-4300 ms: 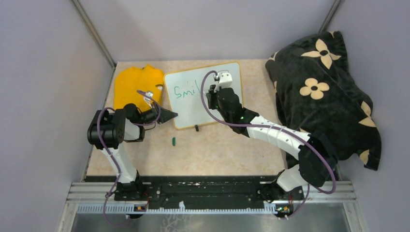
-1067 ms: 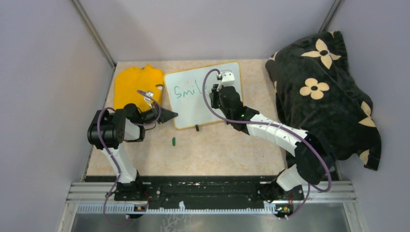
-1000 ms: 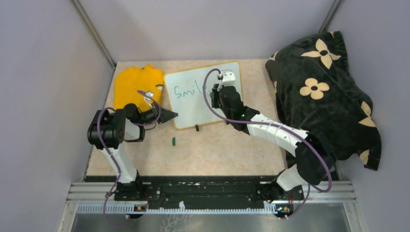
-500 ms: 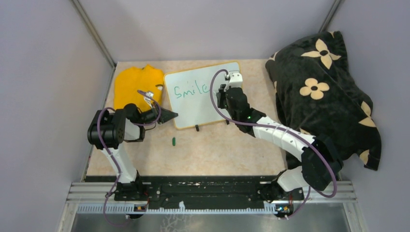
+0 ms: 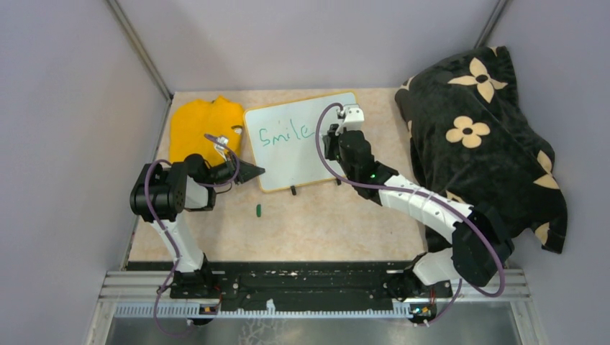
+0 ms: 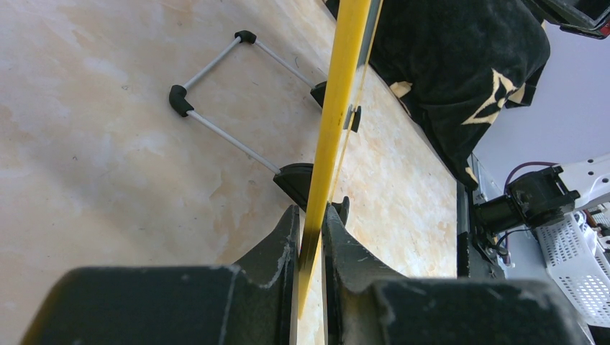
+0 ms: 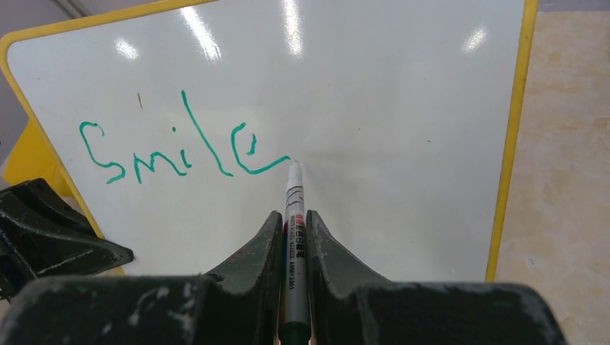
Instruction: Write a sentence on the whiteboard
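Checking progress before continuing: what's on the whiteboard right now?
Green word "Smile" on the whiteboard, with the marker tip at the e's tail, held in the right tool. Rest of the visible surface is bare; the strip beneath the tool is hidden.

**Whiteboard with one green word on it**

The whiteboard [image 5: 302, 162] is a glossy white rectangle with rounded corners and a thin yellowish frame. It sits toward the far side of the beige table [image 5: 324, 223], its long sides running left to right and its near edge on two small black clip feet [image 5: 293, 190]. The left wrist view shows it edge-on [image 6: 345, 72]. The sentence [image 7: 180, 147] is unfinished: a single word, "Smile", in loose green marker script across the upper left – the final "e" trailing a stroke rightward
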Motion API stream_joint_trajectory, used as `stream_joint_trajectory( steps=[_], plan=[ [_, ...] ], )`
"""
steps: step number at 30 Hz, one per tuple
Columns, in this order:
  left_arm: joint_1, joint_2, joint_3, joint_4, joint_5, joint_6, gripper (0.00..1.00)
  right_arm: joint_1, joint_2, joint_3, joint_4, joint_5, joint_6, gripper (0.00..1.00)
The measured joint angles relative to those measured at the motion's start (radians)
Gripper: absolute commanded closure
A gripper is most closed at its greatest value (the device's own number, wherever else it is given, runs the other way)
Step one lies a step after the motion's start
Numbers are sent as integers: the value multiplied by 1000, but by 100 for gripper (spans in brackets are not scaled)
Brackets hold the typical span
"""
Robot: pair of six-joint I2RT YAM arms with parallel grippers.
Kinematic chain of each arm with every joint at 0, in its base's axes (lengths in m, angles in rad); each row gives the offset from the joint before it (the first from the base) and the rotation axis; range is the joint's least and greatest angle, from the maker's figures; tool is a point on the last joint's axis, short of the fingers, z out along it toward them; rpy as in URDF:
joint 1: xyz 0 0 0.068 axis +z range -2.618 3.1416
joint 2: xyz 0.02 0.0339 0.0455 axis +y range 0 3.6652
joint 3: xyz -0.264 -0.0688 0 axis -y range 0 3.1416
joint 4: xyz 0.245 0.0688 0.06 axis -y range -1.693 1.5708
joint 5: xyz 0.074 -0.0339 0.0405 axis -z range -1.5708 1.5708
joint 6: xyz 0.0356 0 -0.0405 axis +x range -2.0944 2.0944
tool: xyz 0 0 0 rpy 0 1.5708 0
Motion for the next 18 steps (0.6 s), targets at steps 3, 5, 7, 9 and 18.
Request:
stream_joint_trajectory(
  steps=[3, 5, 7, 9, 18],
  plan=[
    [0, 0, 0, 0, 0, 0, 100, 0, 0, 0, 0, 3, 0, 100],
    [0, 0, 0, 0, 0, 0, 100, -1, 3, 0, 0, 7, 1, 100],
    [0, 0, 0, 0, 0, 0, 100, -2, 8, 0, 0, 9, 1, 100],
    [0, 0, 0, 0, 0, 0, 100, -5, 15, 0, 0, 11, 2, 100],
    [0, 0, 0, 0, 0, 0, 100, -7, 37, 1, -3, 11, 3, 100]
  ],
)
